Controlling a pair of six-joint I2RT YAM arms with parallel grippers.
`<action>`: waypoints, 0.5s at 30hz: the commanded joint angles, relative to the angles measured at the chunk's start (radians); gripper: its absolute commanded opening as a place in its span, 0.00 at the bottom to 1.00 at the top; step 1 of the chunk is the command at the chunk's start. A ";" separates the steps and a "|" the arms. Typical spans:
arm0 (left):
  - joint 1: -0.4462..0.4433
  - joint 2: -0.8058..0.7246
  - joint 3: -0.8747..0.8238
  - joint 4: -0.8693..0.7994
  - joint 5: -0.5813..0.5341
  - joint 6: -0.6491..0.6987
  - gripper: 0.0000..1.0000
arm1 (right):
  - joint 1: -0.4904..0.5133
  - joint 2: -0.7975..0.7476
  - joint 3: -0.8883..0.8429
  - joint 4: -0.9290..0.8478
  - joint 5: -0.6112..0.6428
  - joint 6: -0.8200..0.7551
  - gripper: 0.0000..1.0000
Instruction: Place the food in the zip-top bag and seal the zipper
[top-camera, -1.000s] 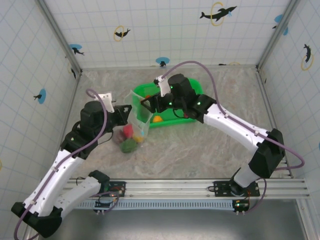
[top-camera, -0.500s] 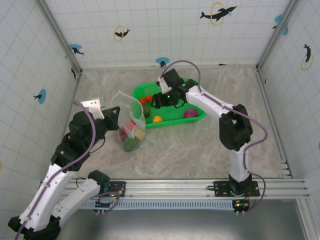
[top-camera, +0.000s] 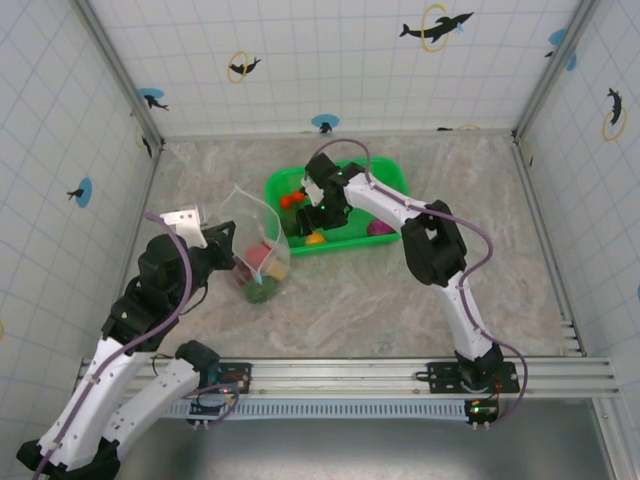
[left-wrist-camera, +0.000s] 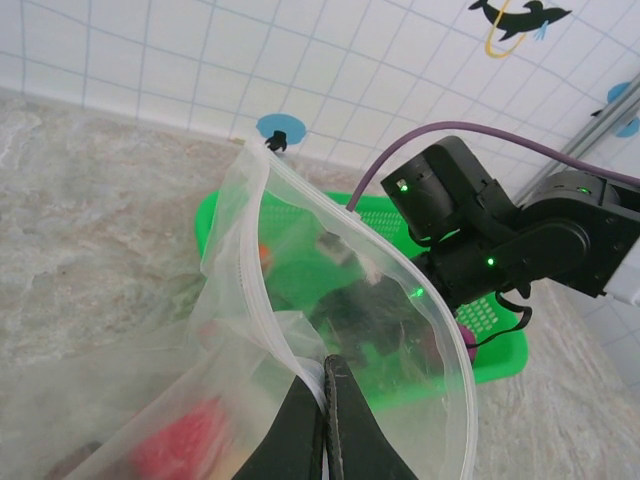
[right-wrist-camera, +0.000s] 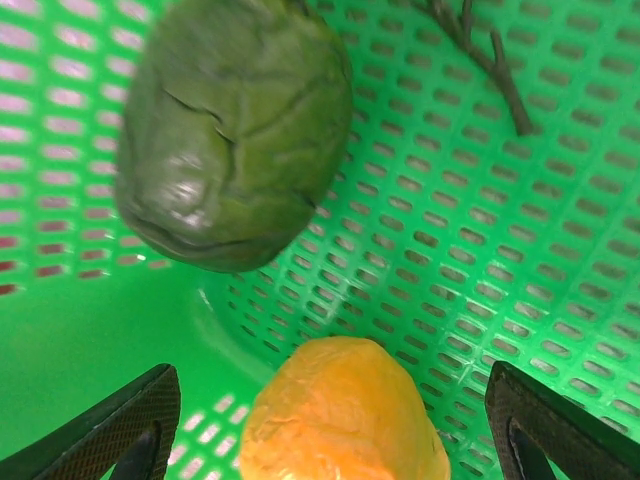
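Note:
The clear zip-top bag (top-camera: 256, 232) stands open left of the basket, with red (top-camera: 258, 256), yellow (top-camera: 281, 268) and dark green (top-camera: 260, 291) food inside. My left gripper (top-camera: 226, 240) is shut on the bag's rim (left-wrist-camera: 325, 375), right beside the pale zipper strip (left-wrist-camera: 246, 272). My right gripper (top-camera: 314, 226) is down in the green basket (top-camera: 390, 176). It is open, its fingers (right-wrist-camera: 120, 430) either side of an orange piece (right-wrist-camera: 345, 410) without touching it. A dark green piece (right-wrist-camera: 235, 130) lies just beyond. Red (top-camera: 290, 200) and purple (top-camera: 378, 228) food also sit in the basket.
The basket's perforated floor (right-wrist-camera: 500, 200) and wall closely surround my right gripper, and a dark twig-like stem (right-wrist-camera: 480, 50) lies on the floor. My right arm (left-wrist-camera: 470, 230) shows behind the bag's mouth. Tiled walls enclose the stone-patterned table (top-camera: 400, 300).
My right gripper has left the bag's mouth, swung back into the basket and come down over the orange piece. My left gripper has drawn the bag slightly left and nearer.

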 joint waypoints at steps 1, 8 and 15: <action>-0.005 -0.012 -0.023 -0.003 -0.021 0.031 0.00 | 0.017 0.047 0.011 -0.060 -0.006 -0.024 0.82; -0.007 -0.014 -0.042 0.007 -0.015 0.031 0.00 | 0.006 0.076 0.007 -0.064 0.016 -0.015 0.74; -0.007 -0.010 -0.056 0.017 -0.001 0.021 0.00 | -0.011 0.055 -0.022 -0.015 0.013 0.014 0.65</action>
